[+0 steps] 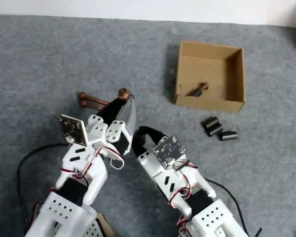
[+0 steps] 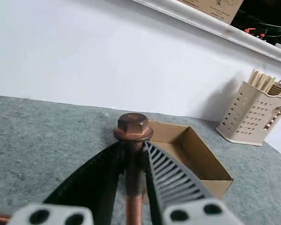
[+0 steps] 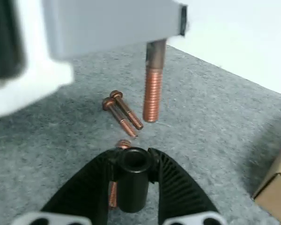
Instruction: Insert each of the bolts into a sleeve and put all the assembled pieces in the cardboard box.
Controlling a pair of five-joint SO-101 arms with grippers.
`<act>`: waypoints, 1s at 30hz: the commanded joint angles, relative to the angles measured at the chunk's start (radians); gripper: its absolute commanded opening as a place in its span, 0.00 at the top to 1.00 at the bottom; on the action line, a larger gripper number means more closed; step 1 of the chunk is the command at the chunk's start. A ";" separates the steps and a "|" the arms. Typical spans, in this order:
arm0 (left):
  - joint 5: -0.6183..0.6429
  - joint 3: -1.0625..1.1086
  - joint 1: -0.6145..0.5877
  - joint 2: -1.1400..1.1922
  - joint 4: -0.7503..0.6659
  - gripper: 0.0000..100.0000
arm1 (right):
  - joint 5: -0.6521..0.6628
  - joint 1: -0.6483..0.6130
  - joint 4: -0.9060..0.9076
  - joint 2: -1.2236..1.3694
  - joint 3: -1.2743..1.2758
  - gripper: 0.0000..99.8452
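My left gripper point(image 1: 122, 102) is shut on a copper bolt point(image 1: 124, 93), held upright with its hex head point(image 2: 132, 127) above the fingertips. In the right wrist view the bolt's threaded end point(image 3: 151, 98) hangs below the left gripper, a little above and beyond a black sleeve point(image 3: 132, 180). My right gripper point(image 3: 132, 157) is shut on that sleeve, with its open bore facing up. Loose bolts point(image 1: 92, 100) lie on the carpet left of the left gripper. The cardboard box point(image 1: 235, 74) at the back right holds one assembled piece point(image 1: 199, 90).
Three loose black sleeves point(image 1: 218, 128) lie on the grey carpet just in front of the box. A beige slotted holder point(image 2: 255, 112) stands beyond the box by the white wall. Open carpet stretches to the far left.
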 commanded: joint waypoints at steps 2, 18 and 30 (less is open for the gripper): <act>0.009 -0.031 0.044 -0.035 -0.028 0.99 | -0.006 0.016 -0.004 -0.010 0.165 0.99; 0.086 -0.145 0.051 -0.035 0.230 0.99 | -0.002 0.035 -0.005 -0.013 0.165 0.99; 0.100 -0.160 0.053 -0.035 0.265 0.99 | -0.005 0.056 -0.005 -0.013 0.165 0.99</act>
